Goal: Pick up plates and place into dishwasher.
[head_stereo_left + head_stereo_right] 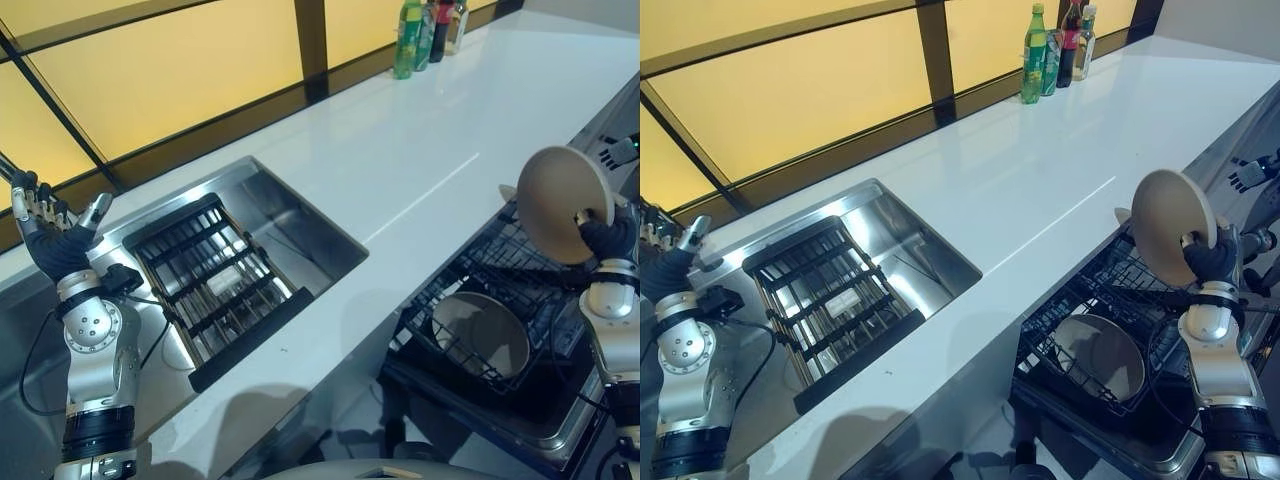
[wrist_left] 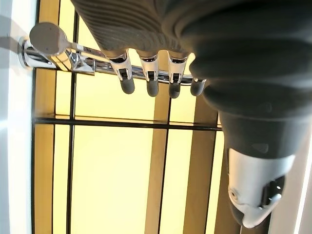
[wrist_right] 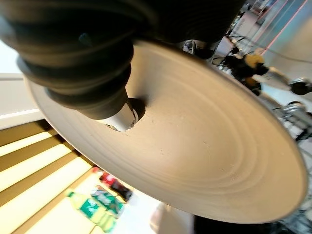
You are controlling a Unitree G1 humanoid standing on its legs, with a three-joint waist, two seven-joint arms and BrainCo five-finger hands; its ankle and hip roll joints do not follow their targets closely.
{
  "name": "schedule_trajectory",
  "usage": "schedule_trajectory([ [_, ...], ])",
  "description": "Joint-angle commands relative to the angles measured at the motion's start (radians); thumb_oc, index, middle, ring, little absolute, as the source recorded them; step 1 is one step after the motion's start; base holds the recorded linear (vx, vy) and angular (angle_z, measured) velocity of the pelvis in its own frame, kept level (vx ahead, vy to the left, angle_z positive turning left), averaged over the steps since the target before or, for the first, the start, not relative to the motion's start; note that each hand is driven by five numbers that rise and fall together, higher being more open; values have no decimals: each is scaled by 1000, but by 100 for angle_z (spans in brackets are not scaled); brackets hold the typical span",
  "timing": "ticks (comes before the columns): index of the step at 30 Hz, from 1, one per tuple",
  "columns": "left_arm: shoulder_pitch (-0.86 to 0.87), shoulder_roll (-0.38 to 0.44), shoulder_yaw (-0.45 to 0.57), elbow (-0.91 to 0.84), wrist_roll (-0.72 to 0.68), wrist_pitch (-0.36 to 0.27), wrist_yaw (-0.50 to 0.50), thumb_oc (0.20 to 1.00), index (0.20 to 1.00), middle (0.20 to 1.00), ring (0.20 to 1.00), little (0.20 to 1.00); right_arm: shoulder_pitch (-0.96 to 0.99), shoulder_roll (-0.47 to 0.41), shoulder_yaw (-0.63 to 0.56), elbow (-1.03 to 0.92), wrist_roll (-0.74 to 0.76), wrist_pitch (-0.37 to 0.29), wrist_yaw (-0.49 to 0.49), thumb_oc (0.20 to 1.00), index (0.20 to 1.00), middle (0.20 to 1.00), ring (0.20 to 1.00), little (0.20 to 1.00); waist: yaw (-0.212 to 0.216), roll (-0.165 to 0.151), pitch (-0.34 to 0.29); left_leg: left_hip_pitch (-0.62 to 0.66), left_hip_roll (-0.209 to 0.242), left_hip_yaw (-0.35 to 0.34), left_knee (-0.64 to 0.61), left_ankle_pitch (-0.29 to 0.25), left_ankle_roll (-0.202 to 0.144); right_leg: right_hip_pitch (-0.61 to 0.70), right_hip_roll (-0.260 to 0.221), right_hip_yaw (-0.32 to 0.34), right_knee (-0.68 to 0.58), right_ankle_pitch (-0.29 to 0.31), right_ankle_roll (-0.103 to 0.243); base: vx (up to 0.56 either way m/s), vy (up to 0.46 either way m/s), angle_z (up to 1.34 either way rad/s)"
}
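Beige plate held over the open dishwasher

The right hand (image 1: 607, 238) pinches the beige plate (image 1: 562, 204) on edge above the dishwasher rack (image 1: 470, 300), where a bowl (image 1: 482, 333) lies; the left hand (image 1: 48, 228) is raised by the sink (image 1: 290, 225), fingers straight and spread.

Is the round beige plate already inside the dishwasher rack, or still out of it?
Still out: the right hand grips the round beige plate in the air, on edge, above the black wire dishwasher rack.
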Motion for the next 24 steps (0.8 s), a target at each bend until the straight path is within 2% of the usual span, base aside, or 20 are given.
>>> schedule_trajectory([
  [1,18,95,29,-11,-21,-10,-31,1000,1000,1000,1000,1000,-7,-43,-50,-18,-47,-47,-32,200,200,200,200,200,-12,-56,-58,-77,-47,21,95,8,54,22,-31,-5,140,-120,46,-2,81,-2],
  [3,7,109,29,-15,-14,-2,-33,1000,1000,1000,1000,1000,19,-31,-67,-18,-51,-54,-44,200,200,200,200,200,-19,-45,-42,-84,-50,13,101,7,70,-27,-7,-9,287,-172,42,-31,54,-2],
  [5,-19,123,24,6,-27,0,-42,1000,1000,1000,1000,1000,57,-7,-84,-15,-43,-75,-63,200,200,200,200,200,-42,-50,-16,-93,-63,-23,112,1,88,-120,-3,39,430,-147,66,-16,-67,5],
  [7,-32,128,26,18,-25,0,-60,1000,1000,1000,1000,1000,84,11,-96,-12,-52,-84,-72,200,200,200,200,200,-51,-64,-8,-101,-73,-46,128,-6,89,-134,-32,58,403,-133,75,33,-206,29],
  [8,-38,134,27,16,-23,1,-62,1000,1000,1000,1000,1000,97,19,-101,-7,-50,-88,-78,200,200,200,200,200,-50,-75,1,-112,-73,-60,148,-12,84,-126,-69,68,344,-120,85,-15,-373,25],
  [9,-51,140,14,19,-17,-11,-46,1000,1000,1000,1000,1000,89,21,-91,7,-45,-96,-95,200,200,200,200,200,-51,-82,18,-123,-64,-68,165,-22,74,-132,-119,84,295,-68,102,-28,-459,15],
  [11,-82,162,-6,48,-11,-24,-7,1000,1000,1000,1000,1000,44,16,-58,45,-43,-98,-111,200,200,200,200,200,-61,-82,48,-118,-39,-70,182,-42,59,-163,-177,125,249,19,126,5,-376,11],
  [14,-81,168,-1,60,-19,-27,9,1000,1000,1000,1000,1000,-9,-11,-37,75,-32,-76,-86,200,200,200,200,200,-53,-72,57,-129,-8,-57,197,-48,51,-145,-167,129,205,-16,135,12,-265,4],
  [18,-49,163,6,35,-42,-24,1,1000,1000,1000,1000,1000,-5,-35,-38,61,-28,-47,-52,200,200,200,200,200,-52,-56,63,-155,35,-71,215,-35,34,-130,-113,121,197,-57,102,-13,-227,-3],
  [21,-47,154,-10,15,-45,-34,7,1000,1000,1000,1000,1000,-19,-52,-27,86,-9,-66,-42,200,200,200,200,200,-46,-46,68,-181,63,-90,202,-8,18,-128,-76,107,179,-74,71,-52,-169,5],
  [24,-49,148,-23,3,-41,-38,28,1000,1000,1000,1000,1000,-32,-68,-19,100,15,-75,-2,200,200,200,200,200,-44,-39,74,-193,93,-91,185,20,-1,-129,-55,87,170,-82,55,-2,-114,4],
])
